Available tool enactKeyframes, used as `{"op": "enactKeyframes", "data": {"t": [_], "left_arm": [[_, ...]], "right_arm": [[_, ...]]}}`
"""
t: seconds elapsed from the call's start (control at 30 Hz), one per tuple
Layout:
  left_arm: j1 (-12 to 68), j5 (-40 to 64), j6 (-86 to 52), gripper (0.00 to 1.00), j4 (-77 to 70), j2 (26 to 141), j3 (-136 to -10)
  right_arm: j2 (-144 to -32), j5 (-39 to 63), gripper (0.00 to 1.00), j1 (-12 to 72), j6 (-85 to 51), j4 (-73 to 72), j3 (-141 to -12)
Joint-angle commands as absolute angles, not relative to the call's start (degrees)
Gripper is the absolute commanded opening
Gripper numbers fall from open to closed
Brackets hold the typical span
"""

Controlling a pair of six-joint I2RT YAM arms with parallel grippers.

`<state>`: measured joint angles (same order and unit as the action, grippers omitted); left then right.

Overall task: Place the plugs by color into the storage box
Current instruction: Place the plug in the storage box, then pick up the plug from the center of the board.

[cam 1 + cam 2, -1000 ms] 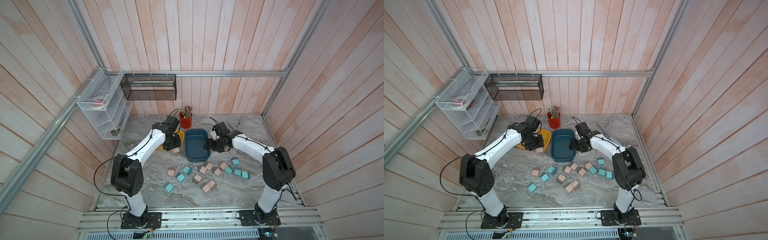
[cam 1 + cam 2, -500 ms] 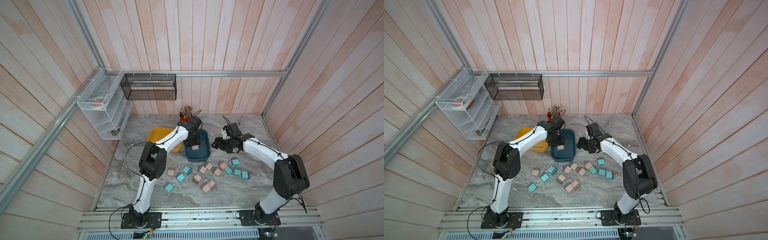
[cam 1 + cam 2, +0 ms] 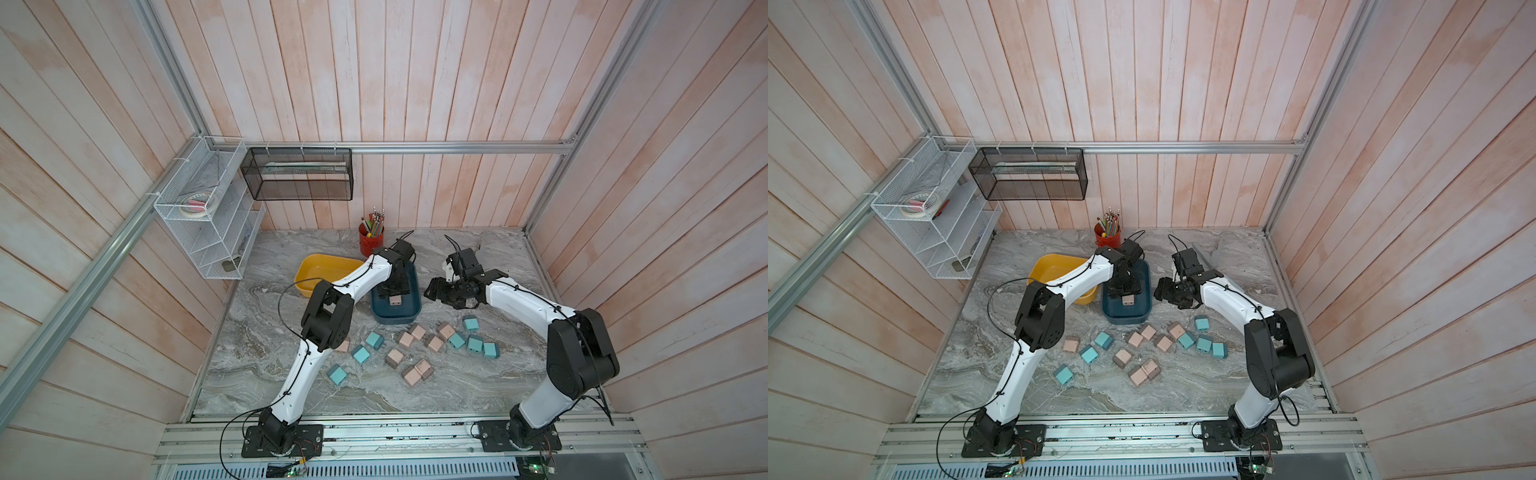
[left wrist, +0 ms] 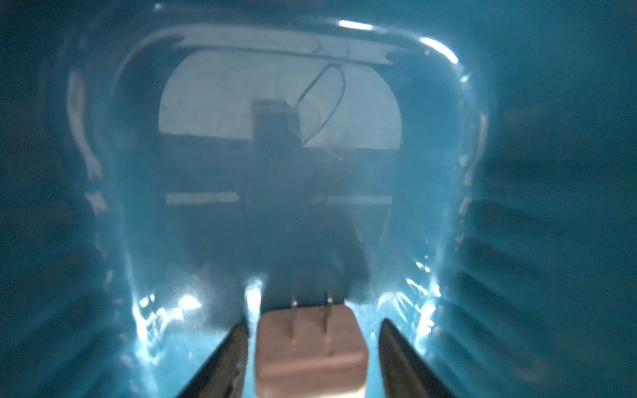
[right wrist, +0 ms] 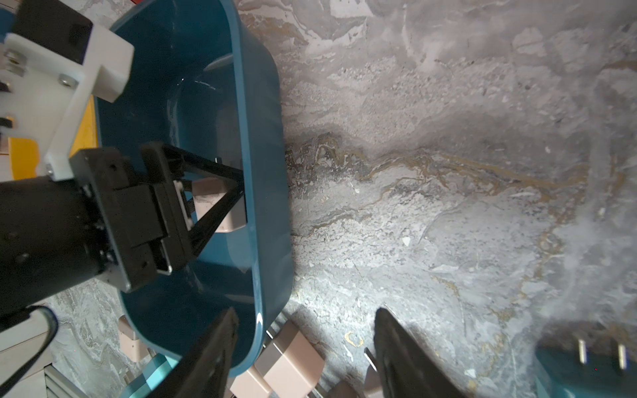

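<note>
Pink plug point(image 4: 310, 348) sits inside the blue storage box point(image 3: 395, 316), prongs showing; left pincer point(image 4: 313, 325) straddles it, spread, with a gap on each side; right pincer point(image 5: 305, 312) hangs spread and empty over the table point(image 3: 257, 340) just beside the box; loose pink plugs point(image 3: 395, 356) and teal plugs point(image 3: 360, 354) lie scattered nearer the arm bases.

top views: bright, even, sharp; plank walls point(image 3: 415, 83) bow toward the edges | left wrist: dim, hazy, white glare streaks on blue bin point(image 4: 517, 206); pink plug point(image 4: 310, 351) soft | right wrist: surface point(image 5: 448, 172) crisp mid-frame, shadow beside bin, corners blurred
</note>
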<state>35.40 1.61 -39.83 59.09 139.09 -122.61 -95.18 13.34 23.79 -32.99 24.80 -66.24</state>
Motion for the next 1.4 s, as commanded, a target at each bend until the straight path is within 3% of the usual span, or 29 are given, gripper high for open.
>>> {"op": "enactKeyframes", "data": {"t": [0.0, 0.27, 0.4, 0.67, 0.9, 1.37], "left_arm": [[35.77, 1.33, -38.97, 0.8, 61.05, 137.76, -126.01], [34.42, -1.94, -35.83, 0.83, 69.56, 122.67, -126.94], [32.12, -3.59, -32.92, 0.83, 69.23, 110.02, -113.42], [28.39, -0.64, -27.97, 0.93, 63.07, 89.69, -79.93], [28.25, 3.76, -30.12, 0.93, 52.9, 85.54, -62.24], [28.23, 4.67, -30.33, 0.67, 40.97, 90.47, -51.88]], "right_arm": [[-94.31, 12.36, 0.67, 23.73, -33.31, 24.54, -65.83], [-94.81, 12.69, 0.67, 23.64, -33.57, 23.25, -66.28], [-95.29, 13.83, 0.67, 23.73, -34.27, 21.91, -65.35], [-95.52, 14.92, 0.67, 23.85, -35.22, 19.95, -64.7], [-96.39, 15.36, 0.67, 24.51, -34.94, 20.11, -65.22], [-95.1, 14.59, 0.67, 24.92, -34.1, 20.84, -63.55]]}}
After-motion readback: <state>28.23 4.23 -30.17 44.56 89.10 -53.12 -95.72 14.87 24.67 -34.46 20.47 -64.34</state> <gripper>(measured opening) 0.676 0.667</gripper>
